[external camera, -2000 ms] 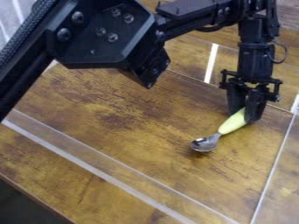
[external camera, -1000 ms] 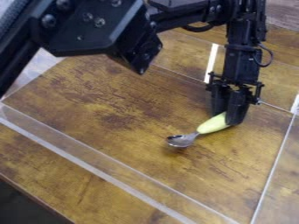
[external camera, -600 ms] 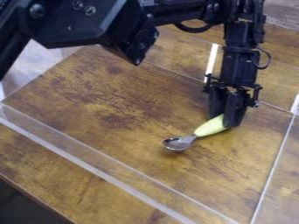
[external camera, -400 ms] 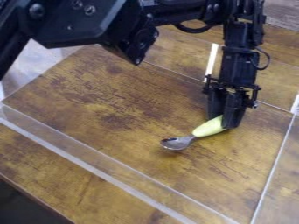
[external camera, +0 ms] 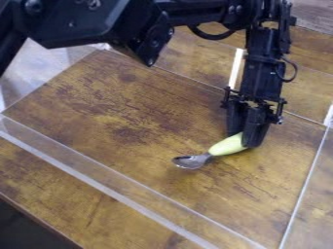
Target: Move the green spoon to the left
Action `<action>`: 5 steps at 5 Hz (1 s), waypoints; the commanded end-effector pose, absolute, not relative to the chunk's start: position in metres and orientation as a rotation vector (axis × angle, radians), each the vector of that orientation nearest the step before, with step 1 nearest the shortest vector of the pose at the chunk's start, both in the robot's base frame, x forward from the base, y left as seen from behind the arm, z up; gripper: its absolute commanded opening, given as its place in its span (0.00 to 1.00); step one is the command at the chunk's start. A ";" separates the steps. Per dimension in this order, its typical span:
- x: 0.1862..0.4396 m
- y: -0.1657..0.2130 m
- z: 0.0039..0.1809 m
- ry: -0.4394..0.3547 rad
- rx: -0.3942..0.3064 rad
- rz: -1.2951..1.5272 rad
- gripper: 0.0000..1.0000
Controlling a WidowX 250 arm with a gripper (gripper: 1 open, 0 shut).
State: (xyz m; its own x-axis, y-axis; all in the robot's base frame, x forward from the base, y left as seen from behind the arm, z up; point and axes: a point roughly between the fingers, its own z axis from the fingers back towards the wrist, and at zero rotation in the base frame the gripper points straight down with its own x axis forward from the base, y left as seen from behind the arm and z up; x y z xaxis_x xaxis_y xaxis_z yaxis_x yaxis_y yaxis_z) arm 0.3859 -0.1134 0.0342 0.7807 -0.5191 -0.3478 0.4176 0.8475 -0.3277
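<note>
The green spoon [external camera: 219, 151] lies low over the wooden table [external camera: 117, 117], right of centre; its yellow-green handle points up-right and its silver bowl [external camera: 190, 161] points down-left. My gripper [external camera: 251, 135] comes straight down from above and is shut on the upper end of the green spoon's handle. Black fingers [external camera: 242, 119] cover that end of the handle. Whether the bowl touches the wood or hangs just above it I cannot tell.
The dark arm [external camera: 104, 24] stretches across the top of the view from the left. A clear plastic rail [external camera: 130, 199] runs diagonally along the table's front, and another clear edge [external camera: 313, 185] stands at the right. A white strip [external camera: 239, 66] sits behind the gripper.
My gripper has carried the green spoon to the left, from the right edge toward the table's middle. The arm has swung left with it.
</note>
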 end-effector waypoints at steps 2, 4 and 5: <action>0.384 -0.113 0.088 0.340 -0.242 -0.549 0.00; 0.376 -0.109 0.093 0.366 -0.238 -0.635 0.00; 0.370 -0.108 0.099 0.382 -0.230 -0.720 0.00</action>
State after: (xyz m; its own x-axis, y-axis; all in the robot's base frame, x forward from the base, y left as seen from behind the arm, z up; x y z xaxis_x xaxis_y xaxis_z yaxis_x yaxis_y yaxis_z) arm 0.3686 -0.1049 0.0555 0.6699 -0.6560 -0.3476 0.5425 0.7522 -0.3740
